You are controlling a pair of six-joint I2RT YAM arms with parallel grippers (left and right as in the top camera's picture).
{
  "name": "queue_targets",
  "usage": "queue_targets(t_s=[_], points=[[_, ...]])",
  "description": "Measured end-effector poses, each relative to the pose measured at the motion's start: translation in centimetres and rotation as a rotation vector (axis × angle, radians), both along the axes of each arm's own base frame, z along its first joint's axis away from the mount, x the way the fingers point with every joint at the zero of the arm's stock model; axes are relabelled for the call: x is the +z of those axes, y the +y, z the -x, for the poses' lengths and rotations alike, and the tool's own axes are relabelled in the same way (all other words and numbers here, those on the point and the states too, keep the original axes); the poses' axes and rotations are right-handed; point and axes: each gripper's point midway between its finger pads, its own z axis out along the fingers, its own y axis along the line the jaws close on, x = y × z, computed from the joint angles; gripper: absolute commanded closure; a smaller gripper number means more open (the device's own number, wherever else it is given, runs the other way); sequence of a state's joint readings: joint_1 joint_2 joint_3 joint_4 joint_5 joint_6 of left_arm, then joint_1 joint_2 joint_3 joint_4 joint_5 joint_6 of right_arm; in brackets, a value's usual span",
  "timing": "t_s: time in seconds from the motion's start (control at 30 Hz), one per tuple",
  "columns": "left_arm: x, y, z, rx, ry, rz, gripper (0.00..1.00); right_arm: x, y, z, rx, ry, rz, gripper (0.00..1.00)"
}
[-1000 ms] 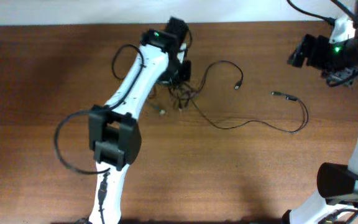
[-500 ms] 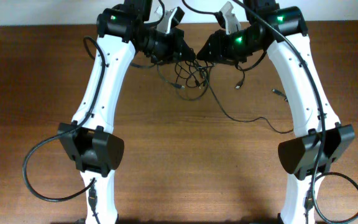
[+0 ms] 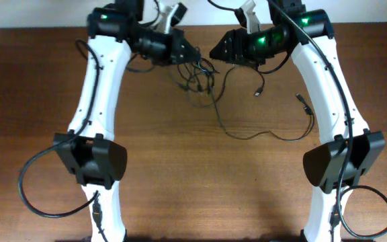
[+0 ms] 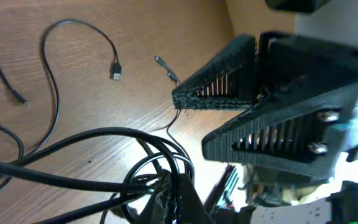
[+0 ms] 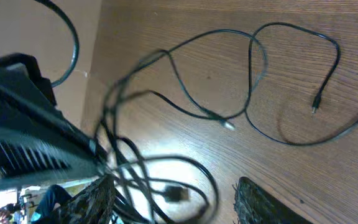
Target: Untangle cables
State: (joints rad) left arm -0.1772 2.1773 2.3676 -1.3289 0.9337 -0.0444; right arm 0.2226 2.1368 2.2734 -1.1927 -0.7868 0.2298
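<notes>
Black cables (image 3: 197,72) hung as a knotted clump near the far end of the table (image 3: 180,175), between the two grippers. One long strand trailed right across the wood to a plug (image 3: 302,99). Left gripper (image 3: 184,52) looked closed on the clump's top, though its fingers hardly showed in its own view. Right gripper (image 5: 174,186) stood wide, with loops lying in front of its fingers and nothing pinched. Judgement: the right should close on one outer loop, not the bundle. It should then draw away from the left slowly, easing off if the knot tightens.
</notes>
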Motion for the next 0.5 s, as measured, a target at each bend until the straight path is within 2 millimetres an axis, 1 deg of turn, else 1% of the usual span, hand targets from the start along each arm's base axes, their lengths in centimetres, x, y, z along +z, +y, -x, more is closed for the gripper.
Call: queue_targets(t_s=[0.07, 0.13, 0.17, 0.2, 0.23, 0.3, 0.33, 0.37, 0.4, 0.47, 0.5], points=[[-0.3, -1.3, 0.5, -0.028, -0.017, -0.024, 1.0, -0.2, 0.0, 0.2, -0.004, 0.013, 0.011, 0.43], [0.0, -1.3, 0.0, -0.026, -0.039, -0.009, 1.0, -1.7, -0.2, 0.5, -0.045, 0.054, 0.089, 0.47], [0.4, -1.3, -0.1, -0.028, -0.042, 0.011, 1.0, -2.5, 0.1, 0.6, -0.05, 0.065, 0.11, 0.48], [0.8, -1.1, -0.2, -0.031, -0.046, 0.035, 1.0, -3.5, 1.0, 0.7, -0.044, 0.074, 0.121, 0.56], [1.1, -1.0, -0.1, -0.035, -0.044, 0.057, 1.0, -4.4, 1.8, 0.8, -0.051, 0.089, 0.119, 0.66], [1.2, -1.1, -0.1, -0.039, -0.043, 0.065, 1.0, -4.9, 2.0, 0.9, -0.078, 0.118, 0.132, 0.88], [1.3, -1.1, -0.1, -0.04, -0.044, 0.068, 1.0, -4.9, 2.0, 0.8, -0.088, 0.123, 0.129, 0.95], [1.3, -0.9, -0.2, -0.037, -0.043, 0.072, 1.0, -4.9, 1.9, 0.8, -0.105, 0.143, 0.122, 0.96], [1.1, 0.0, -0.6, -0.016, -0.034, 0.073, 1.0, -4.9, 1.8, 0.7, -0.12, 0.156, 0.117, 0.96], [0.7, 1.4, -1.0, 0.007, 0.007, 0.1, 1.0, -4.7, 0.4, 0.9, -0.154, 0.214, 0.106, 0.96], [0.7, 1.9, -1.1, 0.012, 0.025, 0.127, 1.0, -4.8, -1.0, 1.3, -0.18, 0.26, 0.12, 0.96]])
